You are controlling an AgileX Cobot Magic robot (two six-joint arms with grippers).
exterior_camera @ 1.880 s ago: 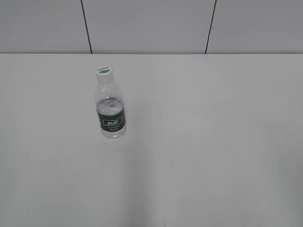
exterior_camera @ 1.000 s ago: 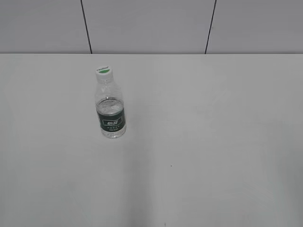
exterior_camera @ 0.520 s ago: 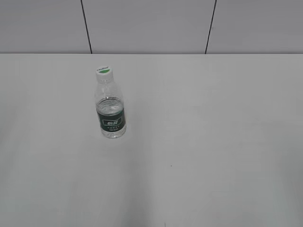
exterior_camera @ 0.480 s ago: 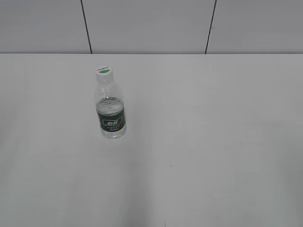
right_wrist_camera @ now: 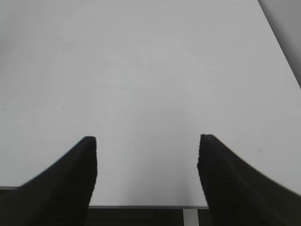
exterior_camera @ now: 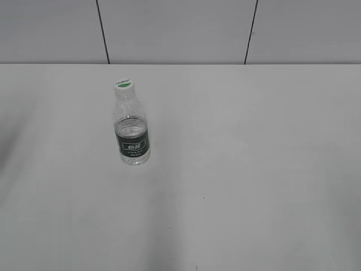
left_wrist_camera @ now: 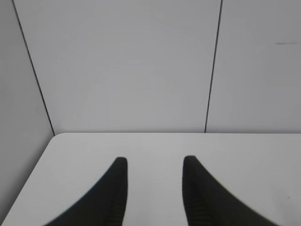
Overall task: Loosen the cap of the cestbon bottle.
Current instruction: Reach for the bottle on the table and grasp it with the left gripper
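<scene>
Stood upright on the white surface point(exterior_camera: 254, 169), left of centre and toward the far half in the exterior view: the cestbon bottle point(exterior_camera: 132, 127), long axis vertical, cap point(exterior_camera: 123, 85) pointing straight up, dark green label band facing the camera. Nothing touching it, nothing near it.

Left pincer point(left_wrist_camera: 154, 162) parted, nothing between its dark fingers point(left_wrist_camera: 117, 176), aimed over the surface's far edge at the grey wall panels; bottle absent from that wrist view. Right pincer point(right_wrist_camera: 146, 140) spread wider, likewise empty, looking down at bare surface near its front edge; no bottle there either. Neither arm visible in the exterior view, so both well apart from the bottle.

Likely hazards, judged from this layout: a narrow, part-filled bottle tipped or skidded by a sideways brush on approach; body spinning along with the cap if clamped too loosely; thin clear wall crushed if squeezed too hard; cap missed or gripped off-centre, fingers slipping round it without loosening anything.
</scene>
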